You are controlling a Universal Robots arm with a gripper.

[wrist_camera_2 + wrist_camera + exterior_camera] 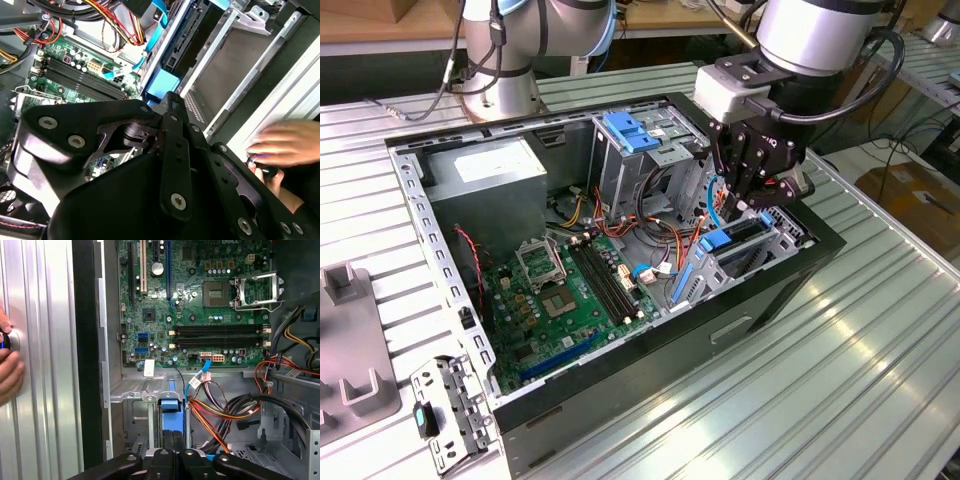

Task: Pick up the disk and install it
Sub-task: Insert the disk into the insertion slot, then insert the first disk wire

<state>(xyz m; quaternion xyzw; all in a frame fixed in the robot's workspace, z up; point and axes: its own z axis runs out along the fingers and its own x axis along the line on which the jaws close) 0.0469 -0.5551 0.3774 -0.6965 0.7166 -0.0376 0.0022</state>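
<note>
Exterior view: the gripper, fingers pressed together, tops the disk, on edge in the drive cage (long axis along the case wall). Second wrist view: fingertips touch its blue end. First wrist view: that end faces the motherboard

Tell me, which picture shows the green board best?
The first wrist view: the green board faces the camera nearly whole. The exterior view shows it slanted inside the case. The second wrist view shows a corner beyond the gripper.
</note>
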